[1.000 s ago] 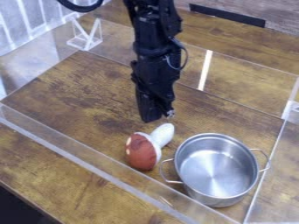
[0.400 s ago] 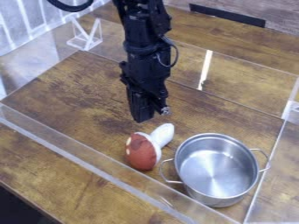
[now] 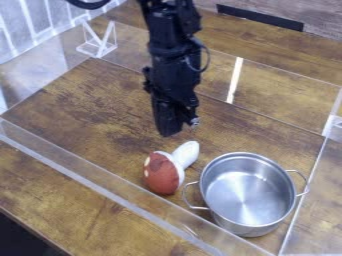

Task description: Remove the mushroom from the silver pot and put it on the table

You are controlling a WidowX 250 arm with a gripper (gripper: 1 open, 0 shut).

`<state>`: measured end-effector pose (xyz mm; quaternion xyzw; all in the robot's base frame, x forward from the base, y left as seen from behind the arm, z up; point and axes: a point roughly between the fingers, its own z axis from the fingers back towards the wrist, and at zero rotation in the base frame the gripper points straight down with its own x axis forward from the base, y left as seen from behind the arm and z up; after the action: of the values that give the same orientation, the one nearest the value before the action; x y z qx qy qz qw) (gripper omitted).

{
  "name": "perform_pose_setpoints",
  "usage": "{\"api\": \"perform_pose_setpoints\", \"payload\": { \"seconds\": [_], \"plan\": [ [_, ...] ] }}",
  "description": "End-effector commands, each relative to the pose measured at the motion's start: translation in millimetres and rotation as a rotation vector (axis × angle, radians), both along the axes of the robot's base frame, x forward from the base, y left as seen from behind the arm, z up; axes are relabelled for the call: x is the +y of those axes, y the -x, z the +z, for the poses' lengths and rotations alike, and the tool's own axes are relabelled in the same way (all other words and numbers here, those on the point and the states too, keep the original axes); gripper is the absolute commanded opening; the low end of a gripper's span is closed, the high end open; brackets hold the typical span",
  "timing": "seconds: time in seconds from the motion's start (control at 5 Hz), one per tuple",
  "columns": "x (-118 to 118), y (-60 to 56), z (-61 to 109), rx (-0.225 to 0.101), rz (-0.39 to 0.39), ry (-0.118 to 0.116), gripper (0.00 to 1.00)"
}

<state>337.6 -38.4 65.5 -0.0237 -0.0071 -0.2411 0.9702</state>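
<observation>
Where the surface (image 3: 94, 115) nears its front edge, the silver pot (image 3: 246, 193) stands empty, and the mushroom (image 3: 167, 168) lies on its side on the wood just beside it. Behind them, the tool (image 3: 171, 128) hangs pointing down, jaws narrowed together and holding nothing.

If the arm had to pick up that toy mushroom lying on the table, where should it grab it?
Probably the white stem, from straight above. The mushroom lies on its side on the table beside the silver pot, stem pointing away from the camera. The stem looks narrower and straighter than the rounded cap, so the gripper could close across it.
</observation>
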Motion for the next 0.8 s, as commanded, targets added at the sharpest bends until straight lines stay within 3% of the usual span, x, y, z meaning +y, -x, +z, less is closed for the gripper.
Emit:
{"api": "perform_pose_setpoints", "payload": {
  "seconds": [0.0, 0.2, 0.6],
  "plan": [
    [-5, -2.5, 14.3, -0.039, 0.024, 0.016, 0.0],
    [2, -1.2, 12.6, -0.031, 0.07, 0.028, 0.0],
    [23, 5.4, 23.7, -0.012, 0.046, 0.038, 0.0]
  ]
}}
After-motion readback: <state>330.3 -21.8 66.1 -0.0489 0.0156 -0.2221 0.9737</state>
